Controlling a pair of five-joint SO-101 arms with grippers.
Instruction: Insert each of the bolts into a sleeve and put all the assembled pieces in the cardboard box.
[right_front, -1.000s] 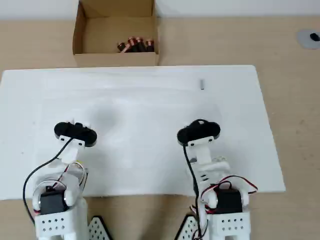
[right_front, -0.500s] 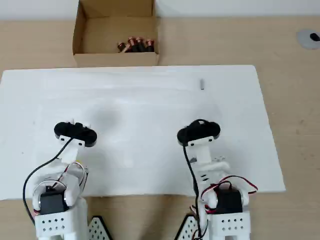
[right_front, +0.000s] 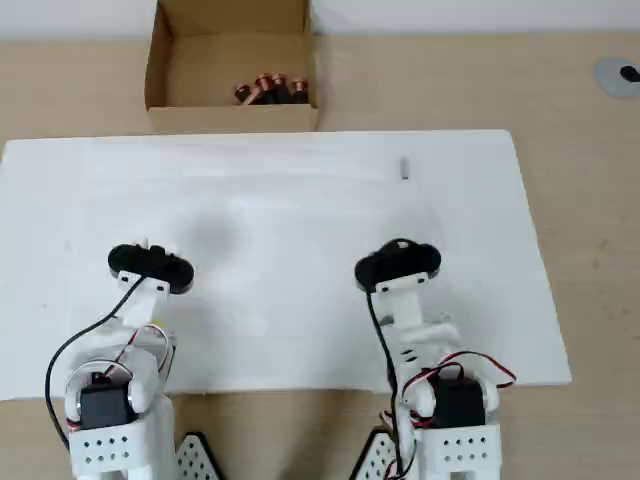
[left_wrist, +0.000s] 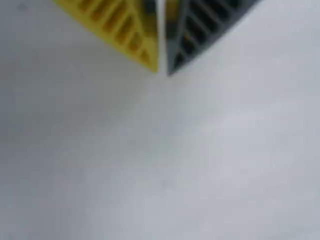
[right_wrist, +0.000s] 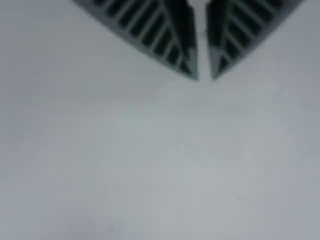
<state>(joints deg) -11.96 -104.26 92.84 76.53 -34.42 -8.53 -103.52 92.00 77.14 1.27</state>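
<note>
The cardboard box (right_front: 158, 72) is matt brown; the pieces (right_front: 272, 90) in it gleam like coppery metal; the white sheet (right_front: 300, 200) looks smooth and matt, the table (right_front: 590, 200) wood-grained

I'm looking at a big white sheet (right_front: 290, 200) spread across the middle of the wooden table (right_front: 585, 190), with bare wood showing at 12 and 3 o'clock. Out at 2 o'clock, a grey round disc (right_front: 612, 76) sits on the wood. On the sheet at 1 o'clock lies a small grey sliver (right_front: 404, 169); I can't tell what it is.
</note>
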